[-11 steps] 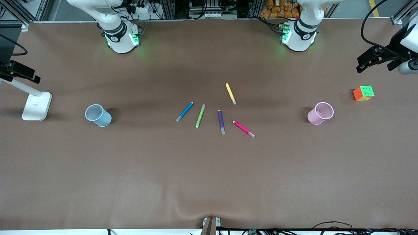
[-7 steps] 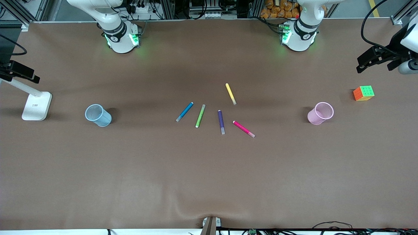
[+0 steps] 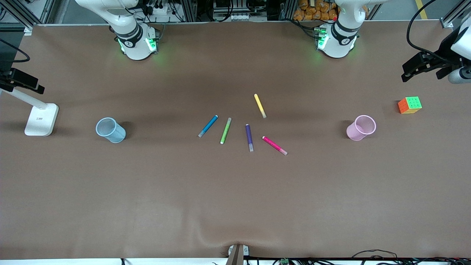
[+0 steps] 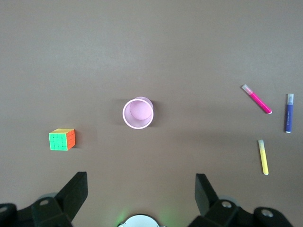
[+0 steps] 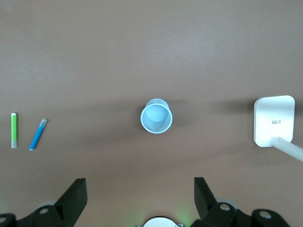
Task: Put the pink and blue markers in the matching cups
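The left gripper (image 4: 139, 198) was held high over the pink cup (image 3: 361, 127), its fingers spread wide with nothing between them. The right gripper (image 5: 137, 198) was held the same way over the blue cup (image 3: 110, 130), also wide open and empty. Both cups stood upright on the brown tabletop (image 3: 235, 206), each near its own arm's end and well apart from the other.

The markers were scattered about the middle of the tabletop, away from every edge. The blue marker (image 3: 208, 126) lay just beside the green marker (image 3: 225, 130), and the pink marker (image 3: 274, 145) lay near the purple marker (image 3: 249, 137); the yellow marker (image 3: 259, 105) lay closer to the arms' bases.

A wrong pick was judged the main risk: wide fingers lowered on the blue marker could catch or push the green one. The slim markers could roll or slip when pinched. The light cups could be tipped if a marker were released at a slant or struck the rim.

A coloured puzzle cube (image 3: 409, 105) sat beside the pink cup, and a white stand base (image 3: 41, 119) beside the blue cup. Small dark marks were seen on that base, but they could not be read.
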Motion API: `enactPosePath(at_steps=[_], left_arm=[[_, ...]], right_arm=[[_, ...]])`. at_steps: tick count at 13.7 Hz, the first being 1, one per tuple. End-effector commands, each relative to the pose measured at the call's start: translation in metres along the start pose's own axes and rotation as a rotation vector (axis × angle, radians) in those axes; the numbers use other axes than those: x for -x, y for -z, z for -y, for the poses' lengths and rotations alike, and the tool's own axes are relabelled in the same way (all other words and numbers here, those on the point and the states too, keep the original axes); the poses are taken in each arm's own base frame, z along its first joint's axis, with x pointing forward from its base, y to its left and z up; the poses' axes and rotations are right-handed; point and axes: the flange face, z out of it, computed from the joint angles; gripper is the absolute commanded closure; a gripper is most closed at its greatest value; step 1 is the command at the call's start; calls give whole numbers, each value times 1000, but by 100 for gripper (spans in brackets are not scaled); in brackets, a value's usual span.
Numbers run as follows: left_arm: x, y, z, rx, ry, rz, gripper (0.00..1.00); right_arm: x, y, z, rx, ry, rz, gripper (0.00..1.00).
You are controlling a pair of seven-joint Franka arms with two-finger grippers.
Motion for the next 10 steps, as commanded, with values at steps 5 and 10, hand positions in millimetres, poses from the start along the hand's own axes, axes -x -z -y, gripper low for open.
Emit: enactPosePath(at_steps=[5,10], left_arm=[[21,-2,13,-13,34,123,0],[19,-7,29,-15,101,147,0]], right_arm=[[-4,1,-3,8,-18,1,0],[-6,1,-7,7,-26,-7,0]])
